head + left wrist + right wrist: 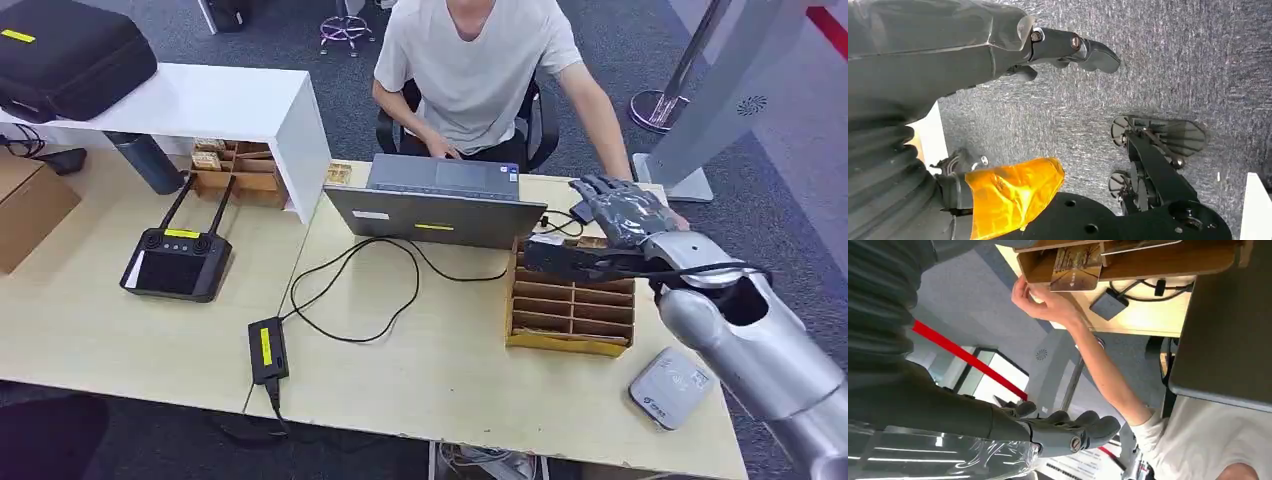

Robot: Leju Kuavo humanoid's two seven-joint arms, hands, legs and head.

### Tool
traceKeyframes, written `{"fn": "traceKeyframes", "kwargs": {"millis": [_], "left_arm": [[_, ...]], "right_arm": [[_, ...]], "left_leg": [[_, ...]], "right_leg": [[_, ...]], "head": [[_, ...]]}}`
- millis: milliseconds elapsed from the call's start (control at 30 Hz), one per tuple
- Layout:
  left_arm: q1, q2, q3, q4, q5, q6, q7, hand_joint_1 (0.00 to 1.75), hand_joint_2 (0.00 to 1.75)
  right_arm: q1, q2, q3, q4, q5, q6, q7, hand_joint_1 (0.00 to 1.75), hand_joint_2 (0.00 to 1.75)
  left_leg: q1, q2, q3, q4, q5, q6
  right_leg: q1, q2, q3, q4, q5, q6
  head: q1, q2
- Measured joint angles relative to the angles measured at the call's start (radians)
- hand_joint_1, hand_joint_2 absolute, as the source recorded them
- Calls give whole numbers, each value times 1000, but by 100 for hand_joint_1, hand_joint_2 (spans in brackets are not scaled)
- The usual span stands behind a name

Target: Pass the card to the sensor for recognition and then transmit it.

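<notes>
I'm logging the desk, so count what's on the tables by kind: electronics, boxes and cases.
Electronics: 5 – laptop, handheld controller, power adapter, card sensor, small black cabled device
Boxes: 3 – cardboard box, two card organizers
Cases: 1 – black case
Total: 9

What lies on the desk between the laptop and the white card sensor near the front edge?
In the head view, the wooden slotted card box sits between the laptop and the white sensor; the right hand hovers over the box's far end.

Light wooden table [430,370] before me, with the items resting on it.
On it lie a grey laptop [437,203], a slotted wooden card rack [570,305], a white card sensor [671,387], a black remote controller [176,262], a black power adapter [267,350] and a cardboard box [30,205].
</notes>
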Motion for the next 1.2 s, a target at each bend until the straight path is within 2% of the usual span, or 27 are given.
{"fn": "traceKeyframes", "kwargs": {"millis": [167, 400, 500, 600, 700, 800, 867, 1000, 1200], "left_arm": [[0, 0, 0, 0, 0, 6, 1, 0, 175], [3, 5, 2, 0, 3, 28, 1, 0, 175], [5, 8, 2, 0, 10, 37, -1, 0, 175], [8, 9, 2, 1, 33, 40, -2, 0, 175], [17, 10, 2, 1, 66, 40, -12, 0, 175], [25, 8, 3, 1, 102, 36, -25, 0, 175], [29, 8, 3, 1, 116, 37, -29, 0, 175], [31, 4, 3, 1, 131, 40, -32, 0, 175], [31, 2, 3, 1, 132, 40, -32, 0, 175]], "right_arm": [[1, -7, 0, -5, -7, -4, 0, 0, 175], [33, -17, 4, -7, -6, -69, 4, 0, 175], [43, -24, 10, -7, -3, -61, 7, 0, 175], [53, -53, 14, -26, -4, -44, 11, 0, 175], [78, -111, 14, -84, -15, -54, 9, 0, 175], [162, -188, -22, -189, 3, -123, 7, 0, 175], [250, -215, -70, -270, 40, -173, 10, 0, 175], [457, -225, -186, -418, 138, -271, 1, 0, 175], [568, -225, -268, -502, 162, -280, -10, 0, 175]], "left_leg": [[0, 0, 0, 0, 0, 0], [0, 0, 0, 0, 0, 0], [0, 0, 0, 0, 0, 0], [0, 0, 0, 0, 0, 0], [0, -1, 0, 0, 0, 0], [0, -3, -1, 0, -1, 0], [0, -2, -1, 0, -2, 2], [0, -2, -2, 0, -3, 2], [0, -1, -1, 0, -2, 2]], "right_leg": [[0, 0, 0, 0, 0, 0], [0, 0, 0, 0, 0, 0], [0, 0, 0, 0, 0, 0], [0, 0, 0, 0, 0, 0], [0, -1, -1, -1, 0, 0], [0, -3, 0, -1, 0, 0], [0, -2, 0, -2, -1, 1], [0, -3, -1, -2, -2, 0], [0, -1, -1, -2, -2, 0]], "head": [[0, 0], [0, 0], [0, 0], [0, 0], [0, 0], [1, 0], [0, 0], [0, 0], [0, 0]]}}
